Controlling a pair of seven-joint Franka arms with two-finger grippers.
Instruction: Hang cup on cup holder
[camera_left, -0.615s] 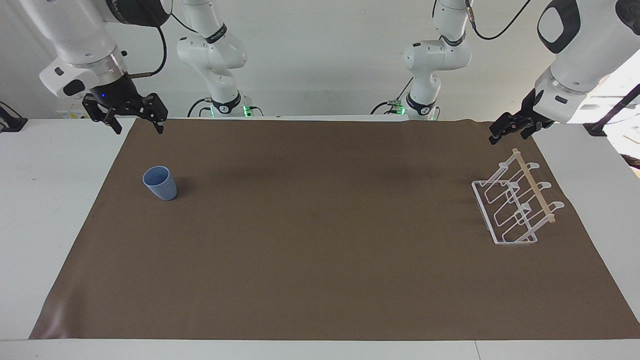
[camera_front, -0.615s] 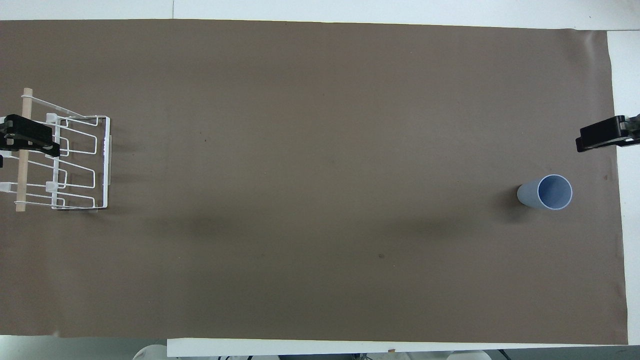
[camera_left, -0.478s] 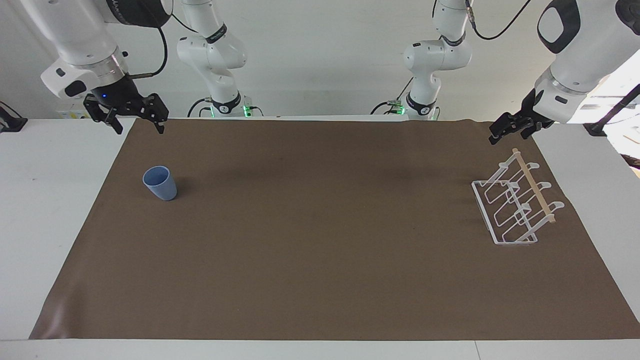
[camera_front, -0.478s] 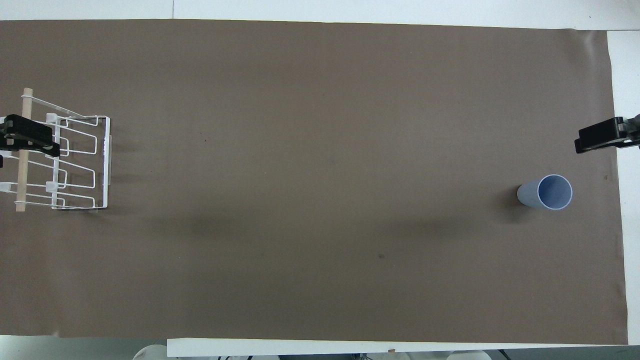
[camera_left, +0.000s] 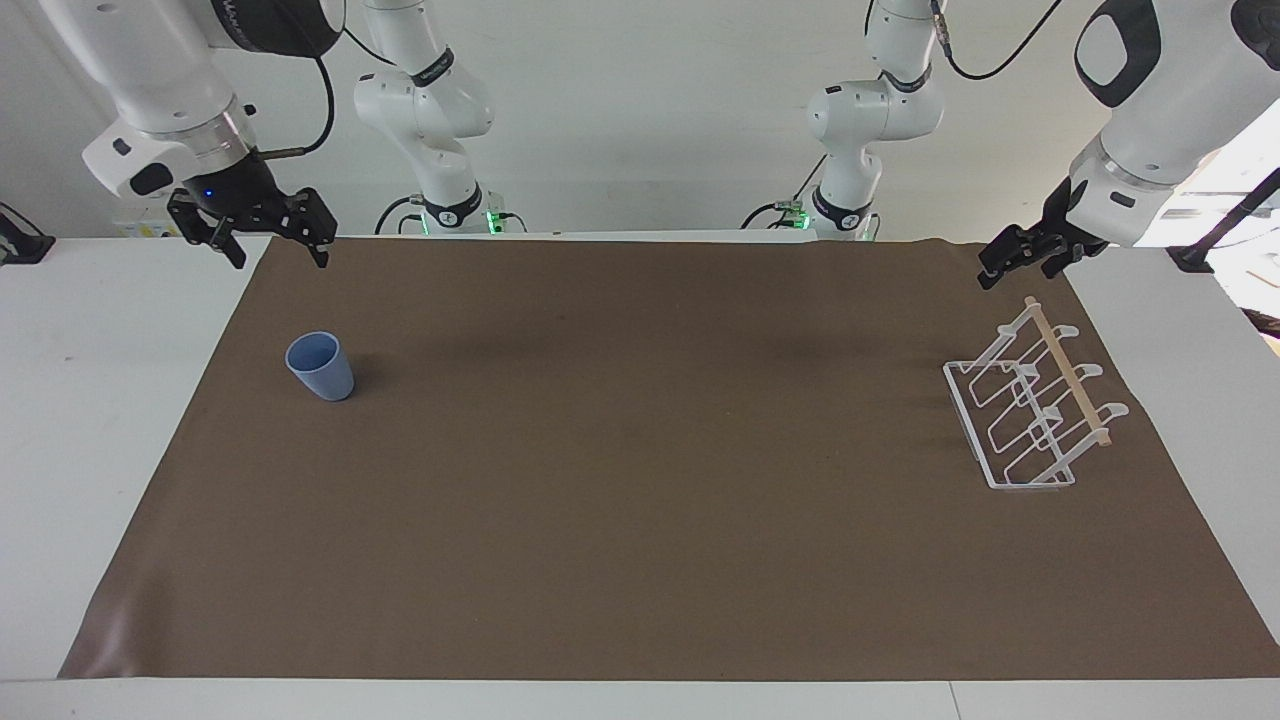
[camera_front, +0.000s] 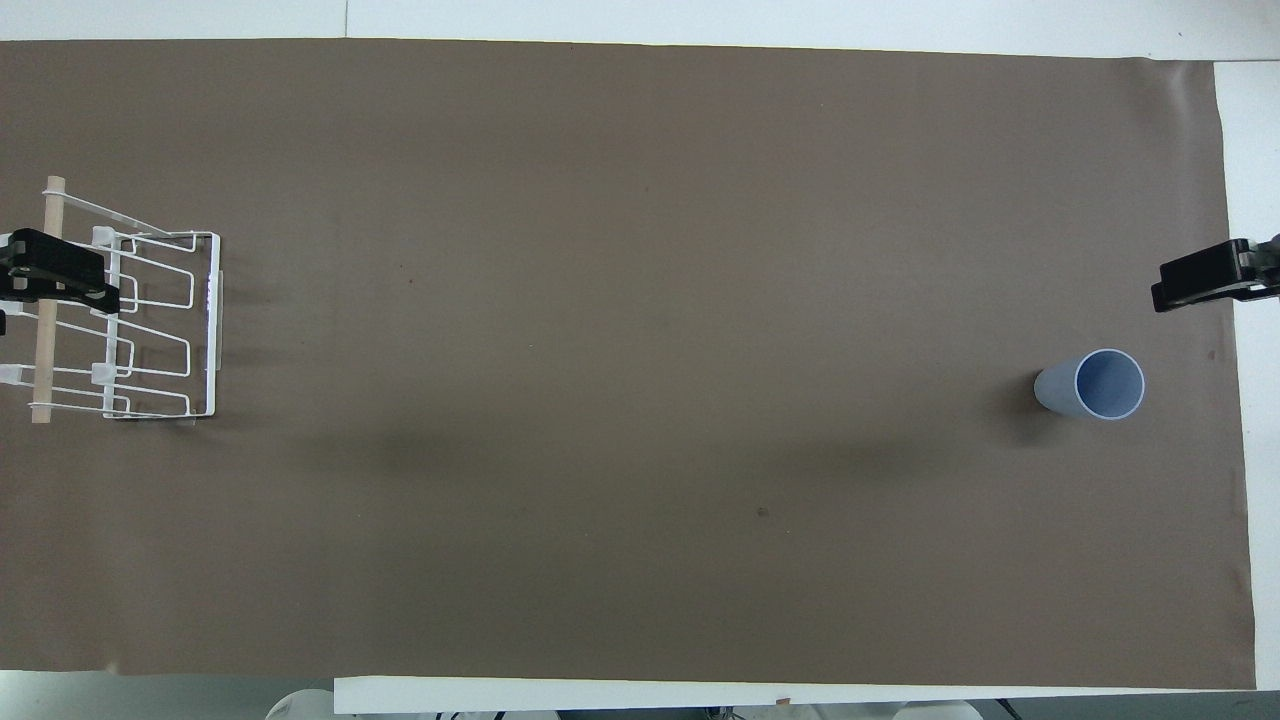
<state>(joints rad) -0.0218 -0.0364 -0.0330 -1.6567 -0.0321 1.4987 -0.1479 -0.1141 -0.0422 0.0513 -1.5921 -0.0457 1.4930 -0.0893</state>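
Observation:
The light blue cup (camera_left: 320, 367) stands upright, mouth up, on the brown mat toward the right arm's end of the table; it also shows in the overhead view (camera_front: 1095, 385). The white wire cup holder (camera_left: 1030, 410) with its wooden rod (camera_front: 45, 300) sits at the left arm's end. My right gripper (camera_left: 277, 248) hangs open and empty in the air over the mat's edge, apart from the cup. My left gripper (camera_left: 1015, 265) hovers open and empty above the holder, not touching it. One of its fingers (camera_front: 60, 272) covers part of the rod from above.
The brown mat (camera_left: 640, 480) covers most of the white table (camera_left: 90, 400), with bare white strips at both ends. Both arm bases (camera_left: 450, 210) stand at the robots' edge of the table.
The right gripper has shifted very slightly. The cup, the holder and the left gripper have not moved.

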